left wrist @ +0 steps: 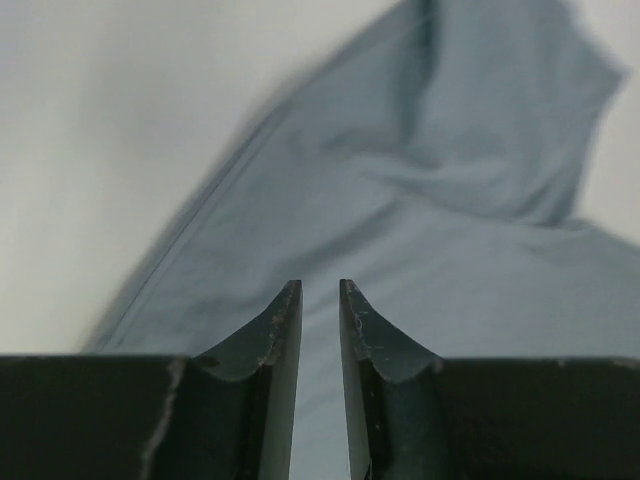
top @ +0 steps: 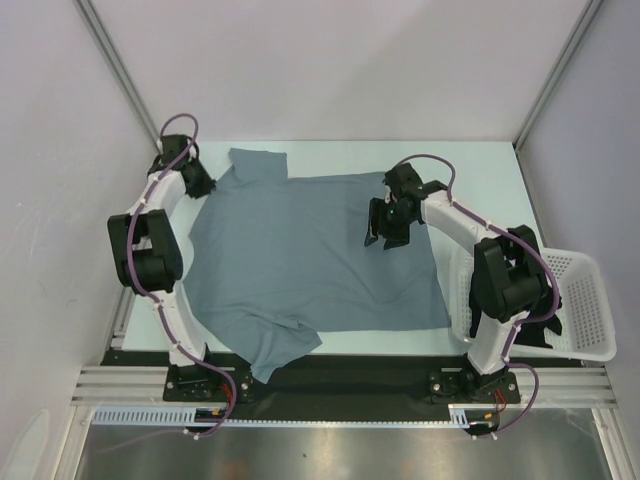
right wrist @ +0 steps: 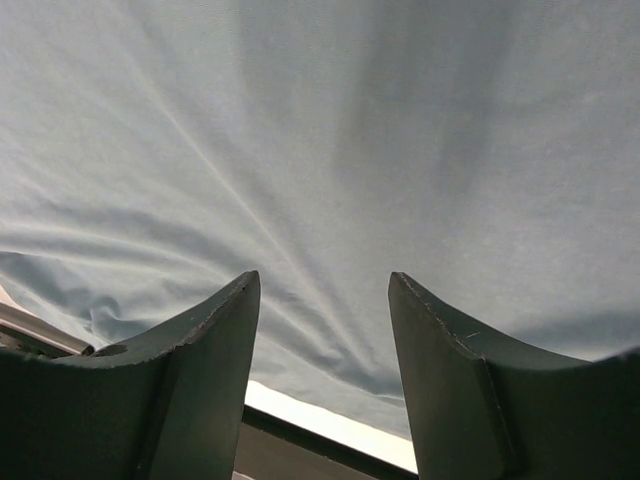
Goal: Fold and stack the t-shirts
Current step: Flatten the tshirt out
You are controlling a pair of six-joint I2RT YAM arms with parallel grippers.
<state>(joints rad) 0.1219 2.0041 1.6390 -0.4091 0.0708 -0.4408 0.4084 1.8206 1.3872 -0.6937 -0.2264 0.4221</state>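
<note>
The slate grey-blue t-shirt (top: pixel 310 260) lies spread out on the pale table, with one sleeve (top: pixel 258 162) pointing to the far side and a folded-over flap at the near left. My left gripper (top: pixel 200 185) is at the shirt's far left edge. Its jaws stand only a narrow gap apart, with nothing between them (left wrist: pixel 320 285), and the shirt (left wrist: pixel 450 200) lies just ahead. My right gripper (top: pixel 385 238) hovers over the shirt's right part, partly open and empty (right wrist: pixel 323 275), with cloth (right wrist: pixel 320 130) below it. No black t-shirt is clearly in view.
A white lattice basket (top: pixel 585 300) stands at the table's right edge, next to the right arm. A dark shape (top: pixel 545 328) at its left side is partly hidden by the arm. The table's near edge (right wrist: pixel 330 425) shows below the right fingers.
</note>
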